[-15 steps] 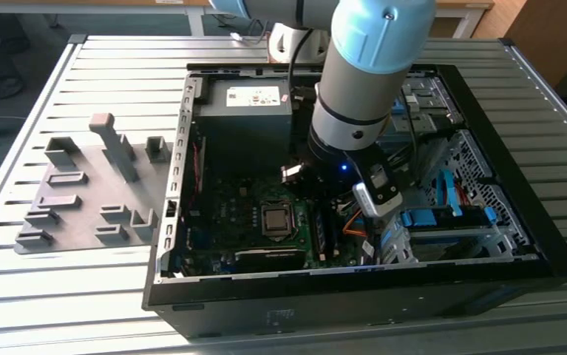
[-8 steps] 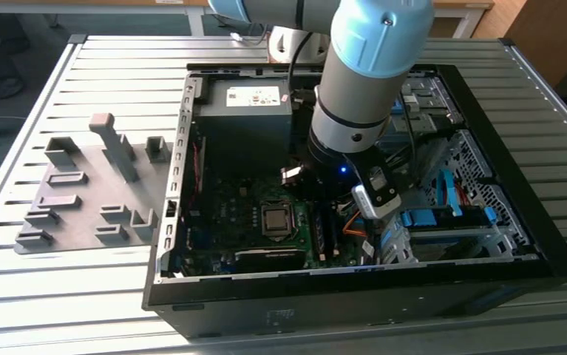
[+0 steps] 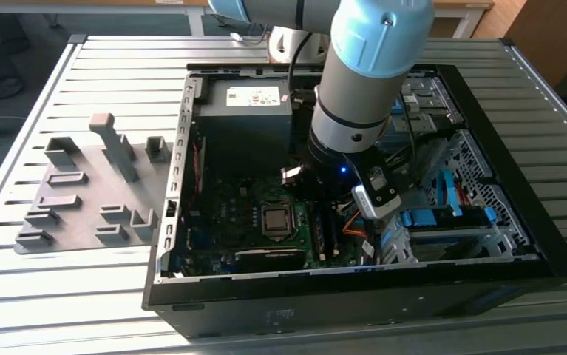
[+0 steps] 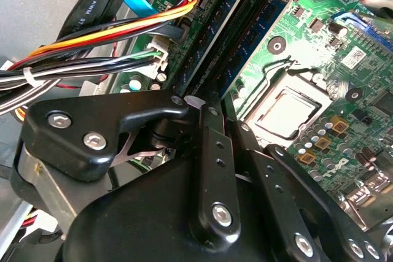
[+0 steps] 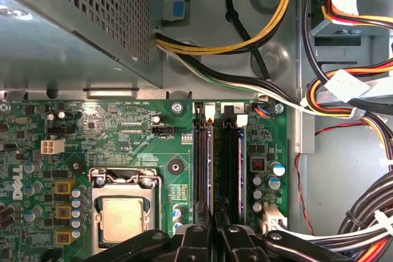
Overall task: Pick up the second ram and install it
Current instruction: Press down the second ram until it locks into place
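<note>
The second ram (image 5: 212, 170) is seen edge-on as a thin blue-green strip standing in a black memory slot on the green motherboard (image 5: 123, 133). It runs both ways from my fingertips. My gripper (image 5: 215, 234) is low inside the open computer case (image 3: 520, 222), and its black fingers (image 5: 195, 240) are closed narrowly on the middle of the strip. In the second wrist view the gripper (image 4: 195, 105) pinches together partway along the same ram (image 4: 209, 41). In the exterior view the arm (image 3: 362, 89) hides part of the strip.
Another blue-edged strip (image 5: 244, 151) stands in a slot alongside. The processor socket (image 5: 123, 219) is close by on the board. The power supply box (image 5: 73, 23) and bundled cables (image 5: 344, 90) crowd the case. A grey fixture plate (image 3: 86, 192) lies at the exterior view's left.
</note>
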`<state>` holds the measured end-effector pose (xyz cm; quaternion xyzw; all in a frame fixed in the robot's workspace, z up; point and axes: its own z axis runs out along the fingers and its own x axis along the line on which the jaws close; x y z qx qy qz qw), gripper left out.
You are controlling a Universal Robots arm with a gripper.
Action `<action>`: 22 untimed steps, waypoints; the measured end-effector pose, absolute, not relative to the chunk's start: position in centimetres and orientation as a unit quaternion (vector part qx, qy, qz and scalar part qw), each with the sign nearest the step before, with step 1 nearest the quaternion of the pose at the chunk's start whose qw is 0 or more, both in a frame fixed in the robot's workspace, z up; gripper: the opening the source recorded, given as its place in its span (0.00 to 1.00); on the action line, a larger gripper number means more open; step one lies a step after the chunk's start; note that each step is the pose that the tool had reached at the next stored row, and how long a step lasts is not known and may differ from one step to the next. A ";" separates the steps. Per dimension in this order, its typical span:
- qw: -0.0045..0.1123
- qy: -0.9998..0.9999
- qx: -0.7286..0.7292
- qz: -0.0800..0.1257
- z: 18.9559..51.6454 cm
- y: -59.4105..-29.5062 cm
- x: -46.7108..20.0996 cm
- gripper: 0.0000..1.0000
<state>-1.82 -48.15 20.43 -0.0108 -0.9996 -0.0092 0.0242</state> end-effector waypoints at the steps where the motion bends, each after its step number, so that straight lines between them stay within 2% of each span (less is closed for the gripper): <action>1: 0.024 -1.000 -0.011 -0.009 20.4 -48.1 -1.8 0.14; 8: 0.024 -1.000 -0.011 -0.009 20.4 -48.1 -1.8 0.15; 9: 0.024 -1.000 -0.011 -0.009 20.4 -48.1 -1.8 0.22; 22: 0.025 -1.000 -0.011 -0.009 23.5 -48.1 -1.8 0.22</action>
